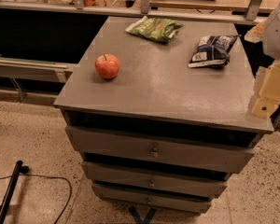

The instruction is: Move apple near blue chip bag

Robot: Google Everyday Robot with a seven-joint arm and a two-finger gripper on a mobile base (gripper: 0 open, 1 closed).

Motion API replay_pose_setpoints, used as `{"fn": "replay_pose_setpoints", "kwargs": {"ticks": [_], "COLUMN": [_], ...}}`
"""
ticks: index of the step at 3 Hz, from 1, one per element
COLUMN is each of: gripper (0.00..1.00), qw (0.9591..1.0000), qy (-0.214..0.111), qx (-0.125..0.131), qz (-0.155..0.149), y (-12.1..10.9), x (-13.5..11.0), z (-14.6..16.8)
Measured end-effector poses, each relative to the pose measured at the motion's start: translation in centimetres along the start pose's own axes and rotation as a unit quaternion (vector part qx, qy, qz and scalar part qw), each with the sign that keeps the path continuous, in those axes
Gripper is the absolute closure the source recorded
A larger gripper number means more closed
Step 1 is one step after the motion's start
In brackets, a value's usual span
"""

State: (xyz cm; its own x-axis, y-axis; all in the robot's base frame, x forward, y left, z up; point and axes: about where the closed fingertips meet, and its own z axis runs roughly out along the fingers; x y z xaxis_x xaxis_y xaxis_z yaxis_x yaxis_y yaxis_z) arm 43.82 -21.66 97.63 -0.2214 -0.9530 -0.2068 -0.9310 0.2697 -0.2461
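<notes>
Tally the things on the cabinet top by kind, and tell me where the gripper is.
Apples: 1 (the apple)
Chip bags: 2 (the green chip bag, the blue chip bag)
Total: 3
The gripper is at the right edge of the cabinet top, touching none of them.

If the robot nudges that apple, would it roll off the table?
It may well roll: the apple is round on a smooth flat cabinet top. It looks firm, so probably won't crumple like the blue chip bag. The gripper is at the right edge, away from it.
</notes>
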Motion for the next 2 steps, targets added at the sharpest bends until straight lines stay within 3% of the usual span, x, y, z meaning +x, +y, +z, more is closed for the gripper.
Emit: {"fn": "replay_pose_setpoints", "kwargs": {"ticks": [1,2], "gripper": [0.00,0.00], "qw": [1.0000,0.9985], "qy": [0.000,-0.044], "qx": [0.000,0.009], "qz": [0.000,0.032], "y": [0.00,-0.04], "x": [0.00,-0.72], "z": [0.00,0.18]}}
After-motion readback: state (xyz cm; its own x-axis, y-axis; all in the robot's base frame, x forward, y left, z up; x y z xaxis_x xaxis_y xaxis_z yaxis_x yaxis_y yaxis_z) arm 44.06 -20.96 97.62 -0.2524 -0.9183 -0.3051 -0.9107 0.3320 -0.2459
